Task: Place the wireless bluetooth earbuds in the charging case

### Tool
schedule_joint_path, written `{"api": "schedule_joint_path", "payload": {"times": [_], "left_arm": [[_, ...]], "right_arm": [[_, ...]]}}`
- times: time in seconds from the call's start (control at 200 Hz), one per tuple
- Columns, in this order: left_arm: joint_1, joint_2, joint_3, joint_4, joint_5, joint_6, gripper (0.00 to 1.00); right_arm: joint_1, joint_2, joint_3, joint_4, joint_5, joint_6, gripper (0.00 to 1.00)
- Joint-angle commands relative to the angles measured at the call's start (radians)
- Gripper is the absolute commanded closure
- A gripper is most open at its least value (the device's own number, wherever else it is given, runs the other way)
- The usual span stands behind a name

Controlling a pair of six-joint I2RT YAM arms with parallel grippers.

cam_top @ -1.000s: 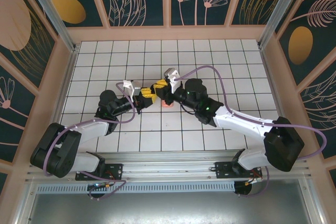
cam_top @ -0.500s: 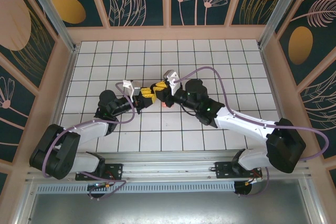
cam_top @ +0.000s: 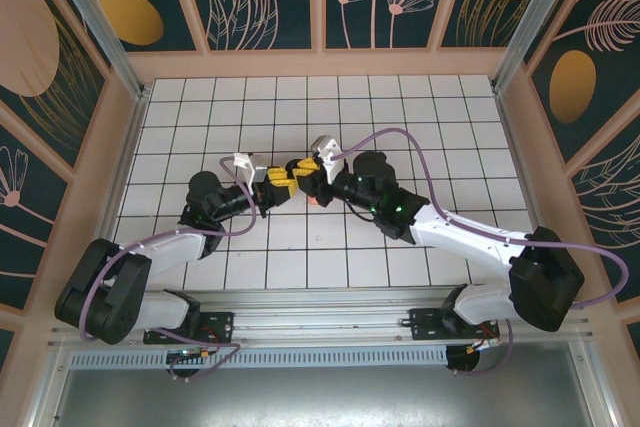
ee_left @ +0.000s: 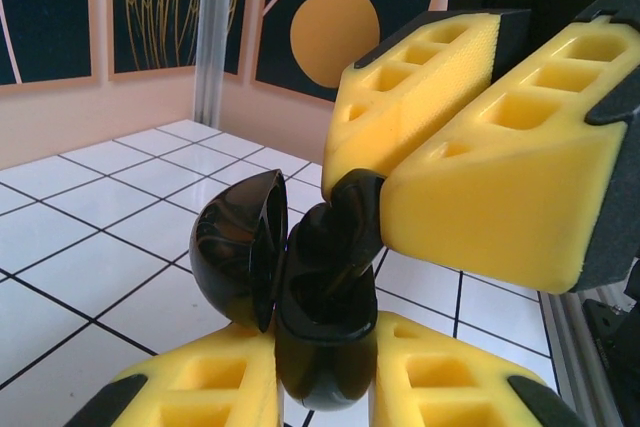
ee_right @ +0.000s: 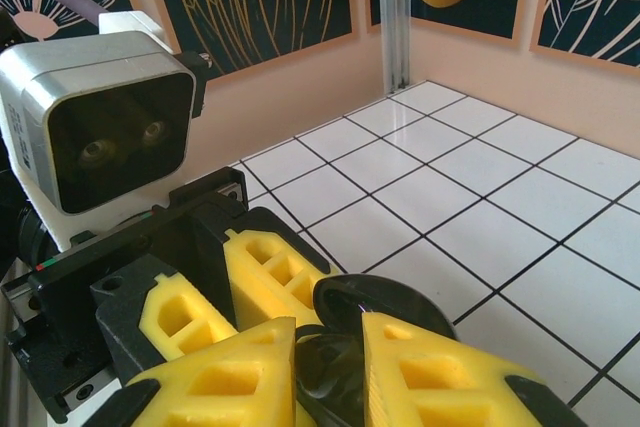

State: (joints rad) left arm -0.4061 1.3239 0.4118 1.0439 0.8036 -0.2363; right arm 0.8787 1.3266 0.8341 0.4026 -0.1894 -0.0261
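Observation:
My left gripper [ee_left: 325,362] is shut on the body of a glossy black charging case [ee_left: 330,307]. Its round lid [ee_left: 235,247] stands open to the left. From the upper right, the yellow fingers [ee_left: 500,177] of my right gripper come down on the case with a black earbud [ee_left: 352,209] pinched at their tips, its end inside the case's opening. In the right wrist view my right gripper [ee_right: 330,352] is shut on that dark earbud [ee_right: 335,372], just in front of the open lid [ee_right: 395,302]. From above, the left gripper [cam_top: 281,183] and right gripper [cam_top: 303,173] meet mid-table.
A small salmon-pink item [cam_top: 315,200] lies on the white tiled floor [cam_top: 400,117], half hidden under the right arm. The left wrist camera housing [ee_right: 100,137] looms close on the left of the right wrist view. Wooden walls ring the tiles.
The right gripper has barely moved, still close to the left gripper and the case. The salmon-pink item is now more covered by the right arm. The left arm has hardly moved.

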Motion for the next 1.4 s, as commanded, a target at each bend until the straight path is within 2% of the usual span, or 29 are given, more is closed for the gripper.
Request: {"api": "schedule_joint_path", "payload": {"times": [0.0, 0.41, 0.51, 0.681, 0.826, 0.976, 1.116, 1.231, 1.316, 1.396], "left_arm": [[-0.004, -0.034, 0.027, 0.042, 0.013, 0.025, 0.78], [-0.004, -0.029, 0.032, 0.012, -0.006, 0.037, 0.77], [-0.004, -0.032, 0.032, 0.003, -0.017, 0.04, 0.77], [-0.003, -0.032, 0.044, -0.078, -0.109, 0.059, 0.77], [-0.004, -0.03, 0.049, -0.114, -0.145, 0.061, 0.77], [-0.004, -0.036, 0.05, -0.146, -0.168, 0.063, 0.77], [-0.004, -0.043, 0.053, -0.167, -0.183, 0.073, 0.77], [-0.004, -0.046, 0.055, -0.187, -0.19, 0.078, 0.77], [-0.004, -0.042, 0.056, -0.187, -0.193, 0.076, 0.77], [-0.004, -0.032, 0.061, -0.185, -0.189, 0.072, 0.77]], "right_arm": [[0.001, -0.007, 0.013, -0.05, -0.01, -0.019, 0.77], [-0.01, -0.022, 0.03, -0.01, -0.007, 0.052, 0.6], [-0.012, -0.025, 0.042, -0.017, 0.002, 0.065, 0.6], [-0.036, -0.049, 0.045, -0.078, 0.022, 0.154, 0.6], [-0.044, -0.074, 0.071, -0.273, 0.121, 0.265, 0.6], [-0.067, -0.074, 0.12, -0.592, 0.266, 0.446, 0.61], [-0.103, -0.083, 0.105, -0.909, 0.289, 0.67, 0.62], [-0.102, -0.126, 0.029, -1.147, 0.287, 0.878, 0.62], [-0.113, -0.194, -0.052, -1.235, 0.287, 0.986, 0.62], [-0.17, -0.266, -0.138, -1.237, 0.264, 1.025, 0.62]]}}
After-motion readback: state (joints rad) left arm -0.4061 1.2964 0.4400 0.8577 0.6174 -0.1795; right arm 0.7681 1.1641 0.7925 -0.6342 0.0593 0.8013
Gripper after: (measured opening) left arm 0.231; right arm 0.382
